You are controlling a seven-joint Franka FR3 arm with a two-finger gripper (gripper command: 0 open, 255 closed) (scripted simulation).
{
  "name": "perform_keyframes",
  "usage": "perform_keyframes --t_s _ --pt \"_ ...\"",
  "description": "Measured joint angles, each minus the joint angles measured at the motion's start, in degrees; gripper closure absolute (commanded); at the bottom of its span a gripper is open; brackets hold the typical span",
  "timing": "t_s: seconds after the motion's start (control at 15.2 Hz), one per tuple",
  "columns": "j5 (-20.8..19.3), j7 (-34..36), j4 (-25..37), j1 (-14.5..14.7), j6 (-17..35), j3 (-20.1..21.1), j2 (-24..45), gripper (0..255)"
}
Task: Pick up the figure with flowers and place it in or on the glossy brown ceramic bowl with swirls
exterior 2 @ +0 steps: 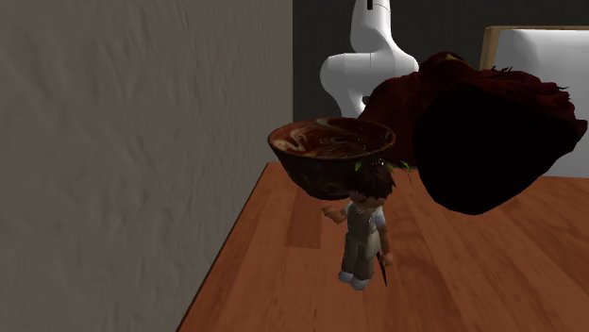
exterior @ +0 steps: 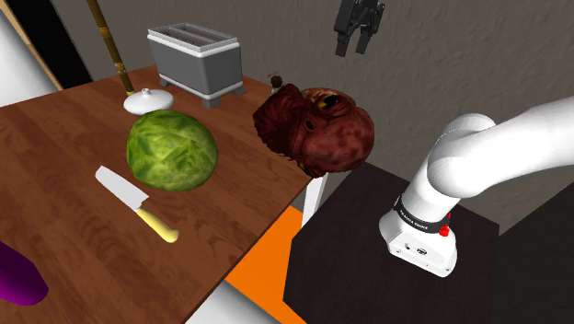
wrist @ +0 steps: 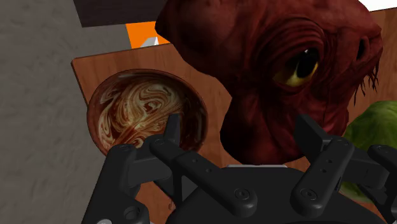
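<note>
Here's the arm (exterior: 478, 152), glossy white, fat rounded tubes swelling into a bulbous elbow. Down at its foot sits a black collar (exterior: 414, 218) with tiny white lettering, and a red dot (exterior: 445, 230) at three o'clock of it. The gripper (exterior: 356, 48) is all black, and up close its blocky fingers (wrist: 316, 135) and angular body carry round recessed screw heads (wrist: 245, 194).
</note>
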Motion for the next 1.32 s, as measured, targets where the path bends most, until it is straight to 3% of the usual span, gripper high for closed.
perform_keyframes --t_s 0.33,1.32 --pt "0.61 -1.05 -0.38 -0.31 5.29 -1.35 4.44 0" --pt "8.97 -7.4 9.77 0.06 25.41 -7.1 32.81 0"
